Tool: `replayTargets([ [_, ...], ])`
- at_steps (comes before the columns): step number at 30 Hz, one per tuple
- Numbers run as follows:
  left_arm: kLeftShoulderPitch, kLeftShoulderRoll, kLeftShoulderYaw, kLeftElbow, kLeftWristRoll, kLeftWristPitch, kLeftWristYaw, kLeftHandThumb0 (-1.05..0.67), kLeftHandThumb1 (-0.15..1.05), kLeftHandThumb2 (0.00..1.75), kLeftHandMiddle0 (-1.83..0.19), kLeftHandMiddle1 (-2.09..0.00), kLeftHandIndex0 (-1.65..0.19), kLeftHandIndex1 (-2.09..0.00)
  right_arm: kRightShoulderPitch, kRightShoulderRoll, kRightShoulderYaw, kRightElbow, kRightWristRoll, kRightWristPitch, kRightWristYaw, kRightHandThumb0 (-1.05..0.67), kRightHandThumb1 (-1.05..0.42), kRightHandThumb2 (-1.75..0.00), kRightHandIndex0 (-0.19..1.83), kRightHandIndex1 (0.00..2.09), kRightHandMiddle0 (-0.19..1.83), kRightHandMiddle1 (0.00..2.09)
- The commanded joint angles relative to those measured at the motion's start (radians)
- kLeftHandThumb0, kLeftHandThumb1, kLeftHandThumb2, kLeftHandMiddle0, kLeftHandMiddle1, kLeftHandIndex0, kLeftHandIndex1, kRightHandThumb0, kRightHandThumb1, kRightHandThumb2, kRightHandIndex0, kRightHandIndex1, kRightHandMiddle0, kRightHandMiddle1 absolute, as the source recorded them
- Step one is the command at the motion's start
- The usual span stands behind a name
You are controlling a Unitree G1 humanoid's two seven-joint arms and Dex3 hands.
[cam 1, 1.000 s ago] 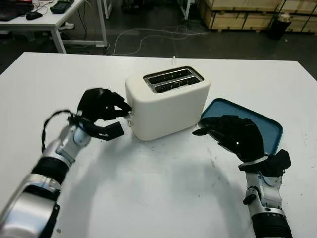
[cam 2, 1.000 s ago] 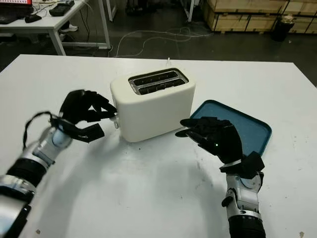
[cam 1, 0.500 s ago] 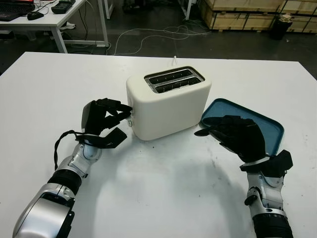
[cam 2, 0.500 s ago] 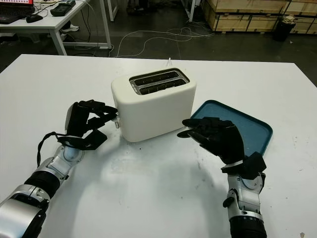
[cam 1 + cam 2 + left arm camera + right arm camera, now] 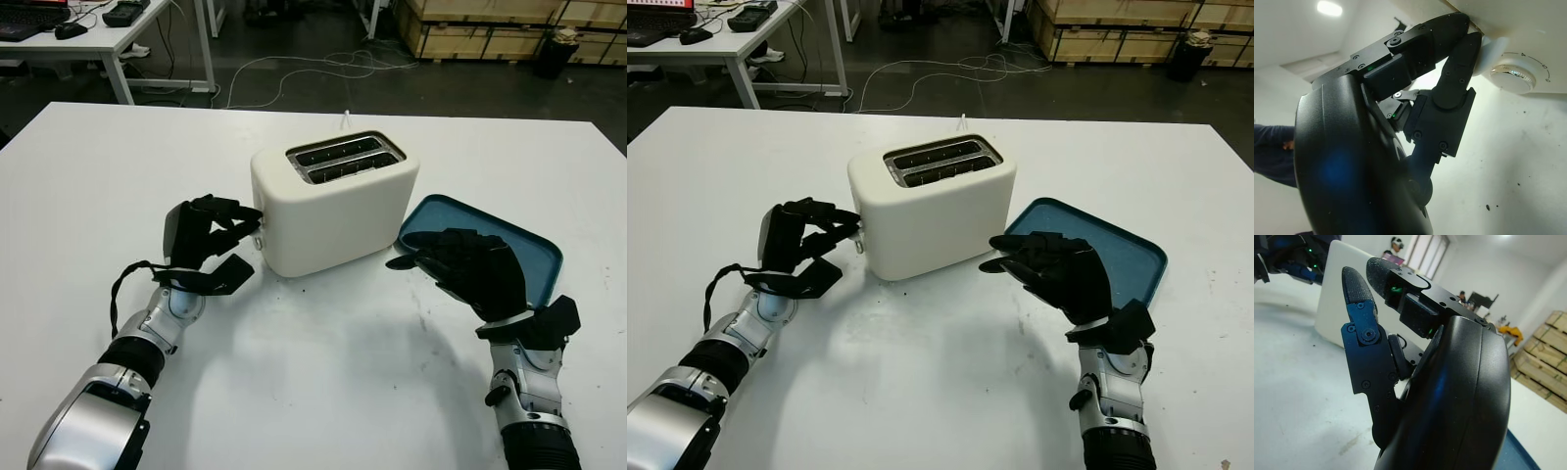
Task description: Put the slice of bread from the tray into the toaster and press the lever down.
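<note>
Toaster [image 5: 333,206] dial [image 5: 1515,78] numbered 4, left hand [image 5: 203,235] fingers [image 5: 1457,73] at lever

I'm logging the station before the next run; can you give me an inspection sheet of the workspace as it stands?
Surface: white table, a few dark specks near the middle.
Job's things: cream toaster upright at centre, two slots on top, no bread seen standing out of them; blue tray beside it, no bread seen on its visible part.
Clutter: nothing seen on the table.
Hands: left hand at the toaster's end, fingertips on the lever above the browning dial; right hand open, over the tray's near edge.
Cables: the toaster's white cord runs off the far edge; cables loose on the floor.
Surroundings: desk, wooden crates.
</note>
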Motion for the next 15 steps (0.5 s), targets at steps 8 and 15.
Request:
replayTargets([
  [8, 0.065, -0.210, -0.244, 0.121, 0.196, 0.255, -0.212, -0.19, 0.84, 0.00, -0.78, -1.24, -1.23, -0.06, 0.005, -0.032, -0.005, -0.022, 0.012, 0.034, -0.008, -0.50, -0.89, 0.00, 1.20, 0.23, 1.16, 0.00],
  [15, 0.124, -0.133, -0.228, -0.030, 0.169, 0.224, -0.237, -0.19, 0.82, 0.00, -0.76, -1.37, -1.26, -0.08, 0.003, -0.025, 0.003, -0.025, 0.016, 0.038, -0.004, -0.50, -0.90, 0.00, 1.20, 0.22, 1.16, 0.00],
])
